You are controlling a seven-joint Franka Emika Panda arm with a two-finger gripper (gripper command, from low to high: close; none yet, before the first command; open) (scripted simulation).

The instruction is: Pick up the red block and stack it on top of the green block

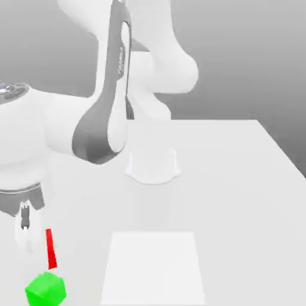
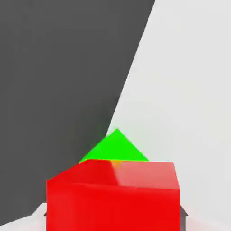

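The red block [image 1: 51,248] shows as a narrow red strip beside my pale gripper [image 1: 37,245], low at the exterior view's left. In the hand view the red block [image 2: 115,198] sits right up close, spanning the space between the fingertips of my gripper [image 2: 113,219], which is shut on it. The green block [image 1: 45,288] rests on the table just below and in front of the red one in the exterior view. In the hand view one corner of the green block [image 2: 116,146] peeks out past the red block's top edge.
The arm's white base [image 1: 153,166] stands mid-table, and its large links [image 1: 101,119] lean over the exterior view's left. A lighter square patch [image 1: 153,266] marks the table beside the green block. In the hand view the table's edge [image 2: 131,76] runs close past the green block.
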